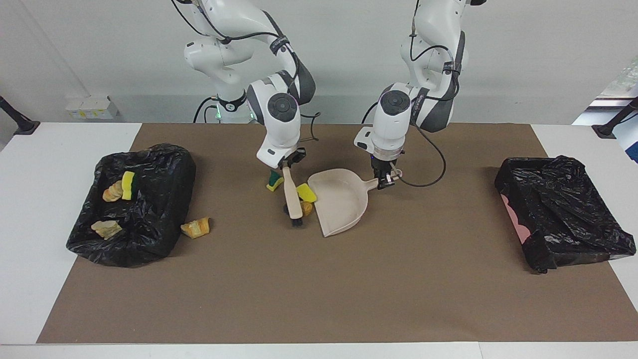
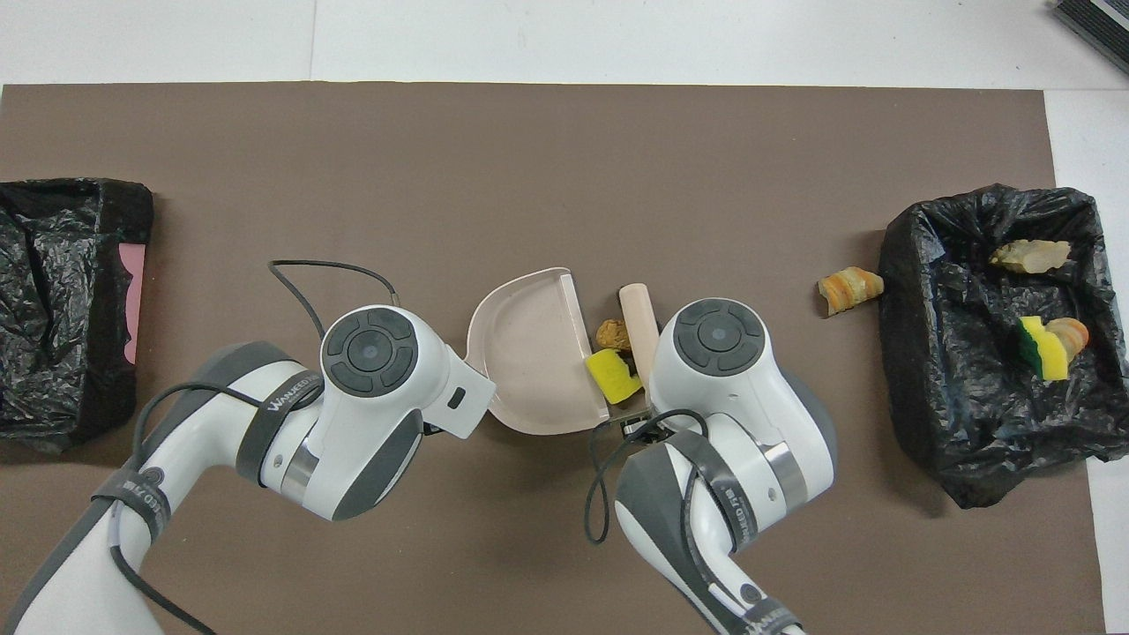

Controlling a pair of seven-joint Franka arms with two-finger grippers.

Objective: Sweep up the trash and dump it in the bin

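Two white robot arms work over a brown mat [image 1: 319, 279] on the tabletop. The right claw [image 1: 288, 163] is clenched on a beige brush [image 1: 291, 197], its bristles down at the mat. The left claw [image 1: 385, 180] grasps the handle of a beige dustpan [image 1: 341, 202]. A yellow sponge scrap [image 1: 306, 193] and a tan chunk [image 1: 306, 208] sit at the pan's open edge, at its nine o'clock in the facing view; a green-and-yellow scrap [image 1: 273, 181] lies just beside the brush. Another chunk [image 1: 195, 227] lies beside a black-lined bin [image 1: 164, 199] holding three scraps [image 1: 119, 189].

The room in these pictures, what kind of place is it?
Probably a robotics lab or test bench: two arms at a white table with a brown mat, bag-lined bins, and staged scraps for sweeping.
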